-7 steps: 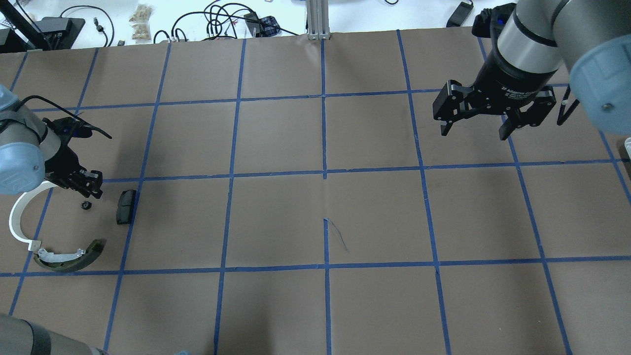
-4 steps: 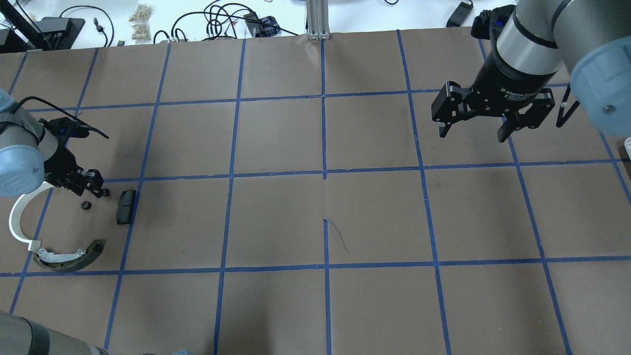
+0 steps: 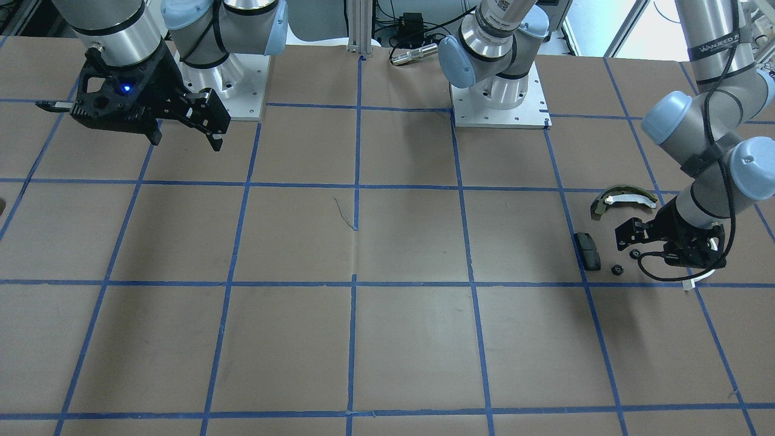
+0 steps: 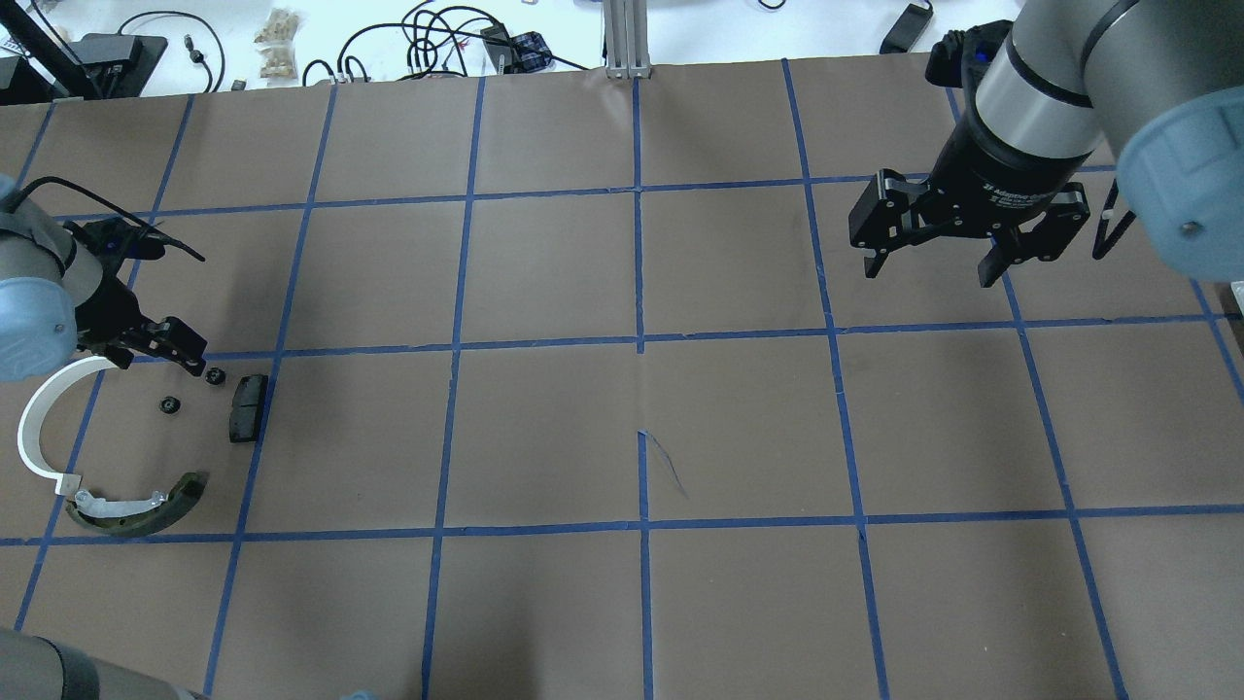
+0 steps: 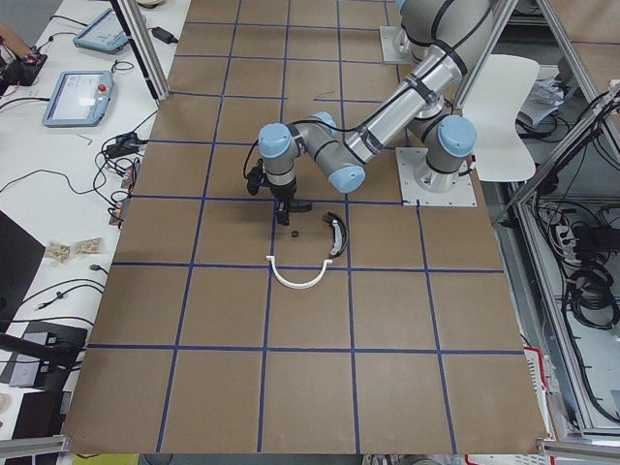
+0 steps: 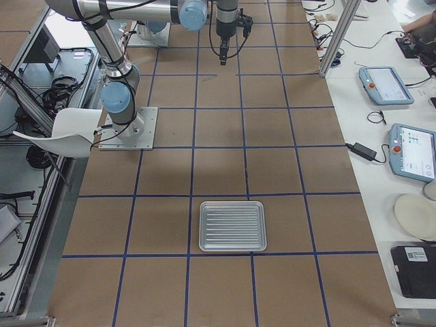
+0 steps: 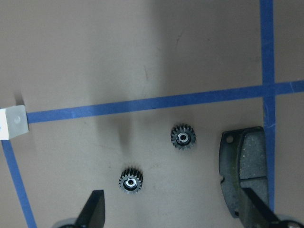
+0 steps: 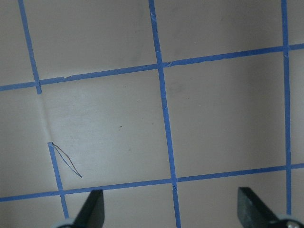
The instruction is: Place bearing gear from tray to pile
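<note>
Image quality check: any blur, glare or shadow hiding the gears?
Left wrist: sharp, teeth distinct on the gear beside the pad and the other gear; a soft shadow band runs up the paper. Overhead: both are tiny dark blobs; white bench at top blown out. Right wrist: crisp tape lines, mild sheen.

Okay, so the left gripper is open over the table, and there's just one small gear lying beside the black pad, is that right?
Not quite: two small gears lie there, not one. The left wrist view shows the near gear close beside the black pad and the far gear a little further from it. The left gripper is indeed open over the table.
</note>
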Action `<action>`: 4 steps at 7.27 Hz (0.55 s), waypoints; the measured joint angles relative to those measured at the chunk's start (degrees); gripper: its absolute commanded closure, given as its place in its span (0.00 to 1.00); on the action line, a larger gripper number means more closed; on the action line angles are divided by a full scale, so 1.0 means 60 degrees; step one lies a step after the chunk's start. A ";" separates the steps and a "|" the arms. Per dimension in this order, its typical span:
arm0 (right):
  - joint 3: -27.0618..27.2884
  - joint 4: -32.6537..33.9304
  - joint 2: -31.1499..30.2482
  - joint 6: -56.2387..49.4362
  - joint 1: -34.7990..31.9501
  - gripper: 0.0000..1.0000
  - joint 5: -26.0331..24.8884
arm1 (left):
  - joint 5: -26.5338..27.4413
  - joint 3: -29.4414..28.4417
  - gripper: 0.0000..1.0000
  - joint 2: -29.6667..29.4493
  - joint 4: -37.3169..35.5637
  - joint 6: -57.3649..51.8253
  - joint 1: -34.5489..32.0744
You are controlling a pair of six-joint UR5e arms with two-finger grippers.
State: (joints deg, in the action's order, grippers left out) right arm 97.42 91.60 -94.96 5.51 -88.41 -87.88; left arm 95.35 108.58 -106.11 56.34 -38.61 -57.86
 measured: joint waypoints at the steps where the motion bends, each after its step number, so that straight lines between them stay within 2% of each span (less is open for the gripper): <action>1: 0.0004 -0.0004 -0.0010 -0.0005 0.0000 0.00 0.0001 | -0.0109 -0.0344 0.00 0.0247 0.0675 0.0402 -0.0161; 4: 0.0021 -0.0029 -0.0028 0.0000 -0.0001 0.00 0.0005 | -0.0382 -0.2313 0.00 0.0946 0.3884 0.3116 -0.1759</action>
State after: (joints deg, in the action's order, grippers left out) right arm 97.54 91.42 -95.13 5.51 -88.42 -87.84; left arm 93.06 94.70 -100.44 79.64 -19.91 -68.41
